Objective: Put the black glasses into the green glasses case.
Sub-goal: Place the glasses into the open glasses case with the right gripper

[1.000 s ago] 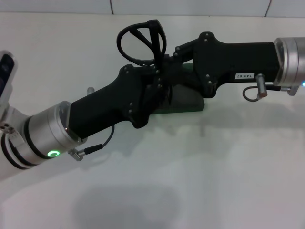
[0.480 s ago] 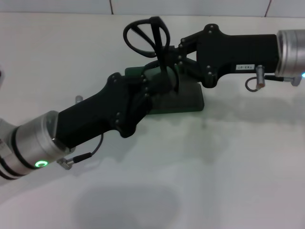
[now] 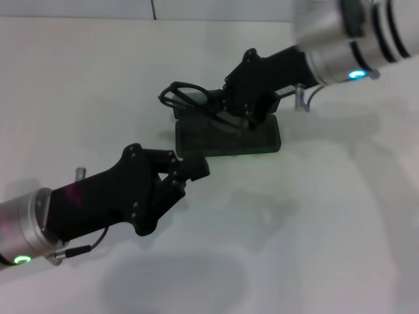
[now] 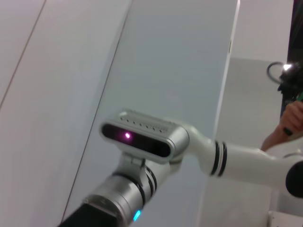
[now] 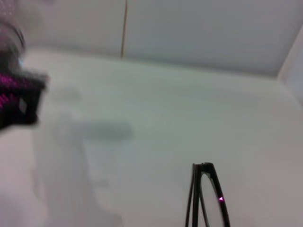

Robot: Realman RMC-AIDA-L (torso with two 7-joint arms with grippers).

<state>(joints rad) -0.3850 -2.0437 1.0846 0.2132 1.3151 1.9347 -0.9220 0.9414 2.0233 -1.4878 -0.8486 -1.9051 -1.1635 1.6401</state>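
Observation:
The green glasses case lies on the white table, right of centre. My right gripper reaches in from the upper right and is shut on the black glasses, holding them low over the case's far left end. The lenses stick out past the case's left end. The frame also shows in the right wrist view. My left gripper is just in front of the case's near left corner, apart from it. I cannot tell whether the case's lid is open.
The white table stretches around the case, with a wall behind it. The left wrist view shows the right arm's wrist camera and a person's hand farther off.
My right gripper has lowered the glasses from upright above the case down to its far left end. My left arm has pulled back from the case toward the front left.

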